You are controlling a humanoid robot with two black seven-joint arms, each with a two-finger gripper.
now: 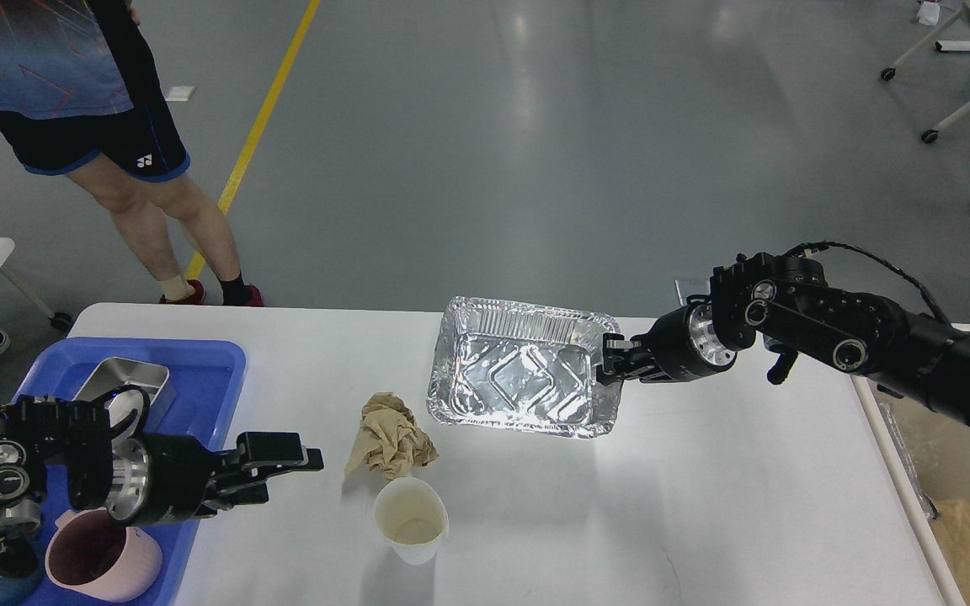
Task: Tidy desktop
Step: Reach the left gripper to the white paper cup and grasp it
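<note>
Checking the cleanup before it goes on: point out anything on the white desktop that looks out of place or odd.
Three loose things sit on the desktop: a crumpled brown paper wad touching a used paper cup, plainly rubbish, and a foil tray lying slightly askew, its right rim pinched by the right end effector. Nothing looks spilled.

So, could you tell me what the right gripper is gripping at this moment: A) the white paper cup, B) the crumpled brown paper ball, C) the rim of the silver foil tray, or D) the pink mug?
C: the right gripper is closed on the right rim of the silver foil tray, away from the crumpled brown paper ball and the white paper cup.
</note>
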